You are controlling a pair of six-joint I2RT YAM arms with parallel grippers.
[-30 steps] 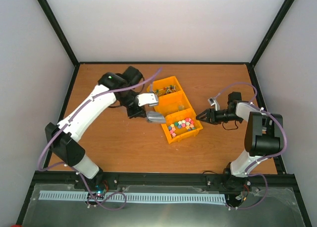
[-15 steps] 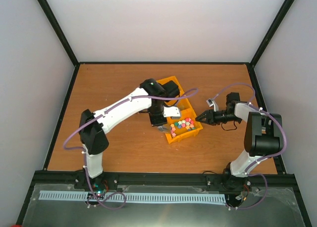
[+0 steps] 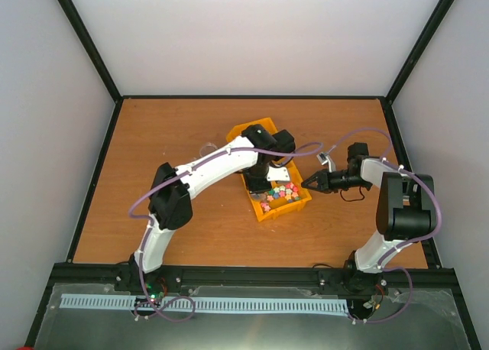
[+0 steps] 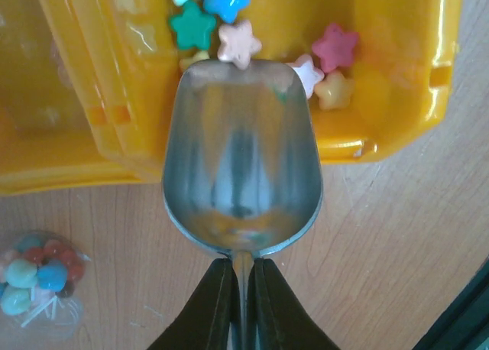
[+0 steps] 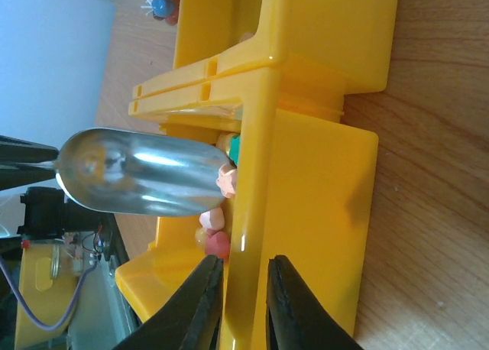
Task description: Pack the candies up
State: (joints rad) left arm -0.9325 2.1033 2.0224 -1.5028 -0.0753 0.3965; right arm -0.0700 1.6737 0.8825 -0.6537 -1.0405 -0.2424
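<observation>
- Over the table (image 3: 153,136), top view: the left arm reaches across the yellow bin (image 3: 260,126). The left gripper (image 3: 273,174) hangs above the bin's near compartment, where the candies (image 3: 281,191) lie in a heap. The right gripper (image 3: 312,181) sits at that compartment's right wall.
- Left wrist view: the jaws are closed tight on the thin handle of a metal scoop (image 4: 241,159). The scoop bowl is empty. Its lip touches the first star-shaped candies at the compartment edge. A small clear container (image 4: 34,283) holding candies lies on the table just beside the bin.
- Right wrist view: the jaws straddle the bin wall, one finger on each side, and are closing on it to steady the bin. The scoop enters from the left, level with the candies.
- Status, as a judgement: the current scoop has not yet been loaded. Most of the heap remains to be packed.
</observation>
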